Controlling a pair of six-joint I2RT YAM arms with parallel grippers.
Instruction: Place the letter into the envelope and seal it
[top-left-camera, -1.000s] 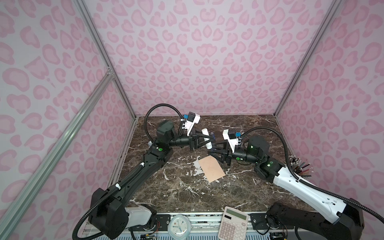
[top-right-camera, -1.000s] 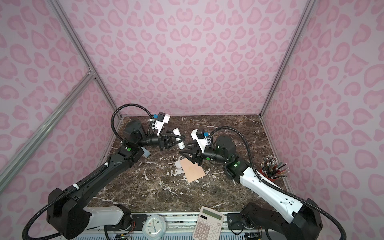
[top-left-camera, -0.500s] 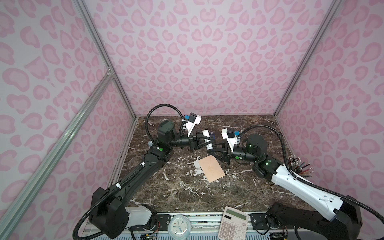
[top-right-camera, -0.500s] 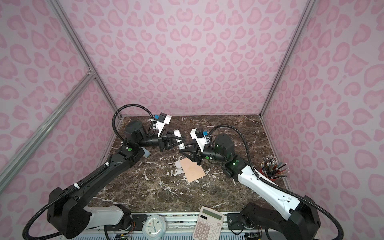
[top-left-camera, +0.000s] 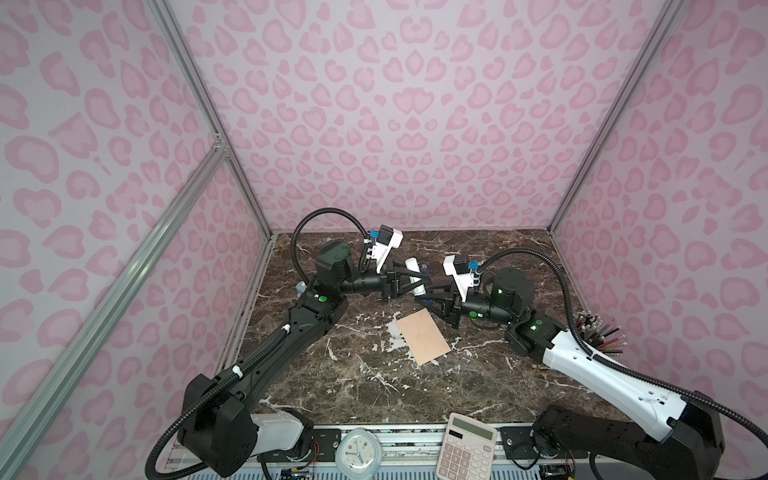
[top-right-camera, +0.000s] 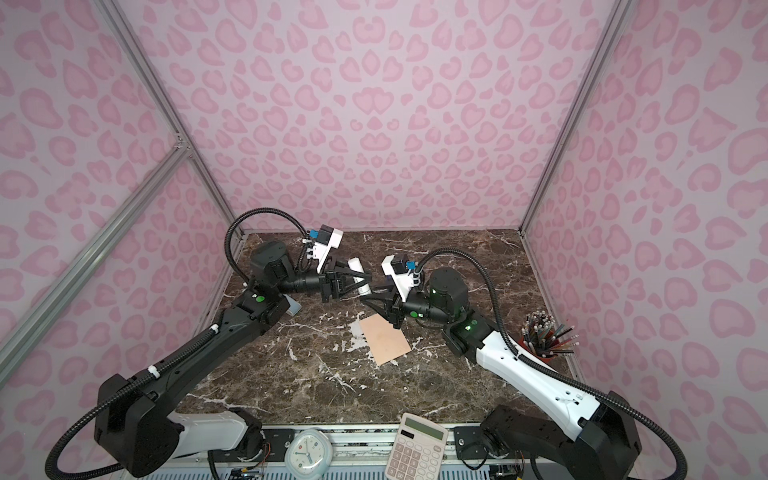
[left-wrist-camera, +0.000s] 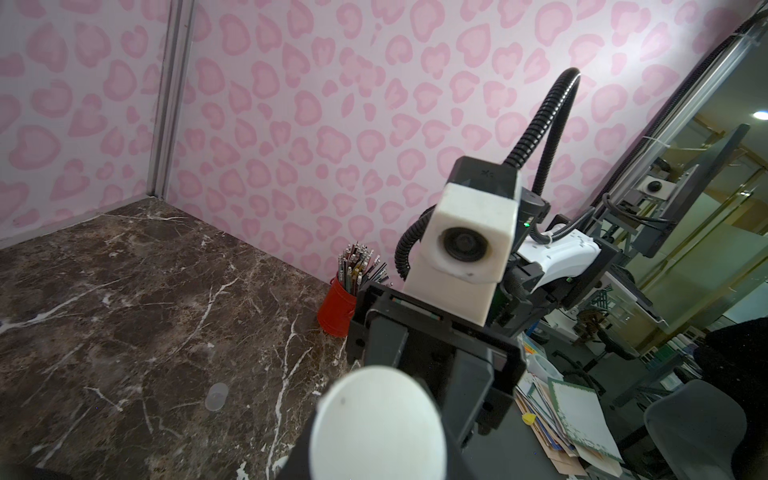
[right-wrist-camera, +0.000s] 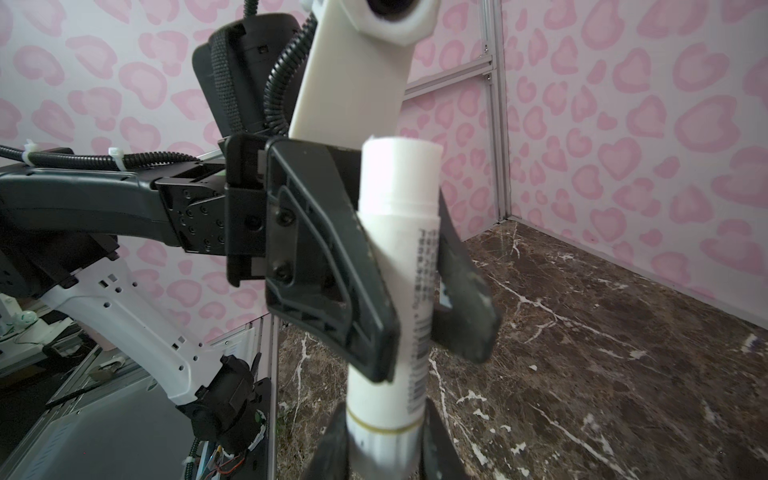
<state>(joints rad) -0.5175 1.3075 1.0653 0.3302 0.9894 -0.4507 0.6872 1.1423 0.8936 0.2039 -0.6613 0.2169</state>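
Observation:
The peach envelope lies flat on the marble table with its flap closed, below and between the two grippers. The letter is hidden. A white glue stick hangs above the table behind the envelope. My left gripper is shut on the middle of the tube. My right gripper is shut on its lower end, with a finger pressed to each side. The left wrist view shows the tube's round white end close up, and the right arm's gripper body behind it.
A red cup of pencils stands at the table's right edge. A calculator and a small clock sit at the front rail. A small clear cap lies on the marble. Pink patterned walls enclose three sides.
My right gripper's jaws have closed on the tube's lower end. The left arm and the envelope have not moved.

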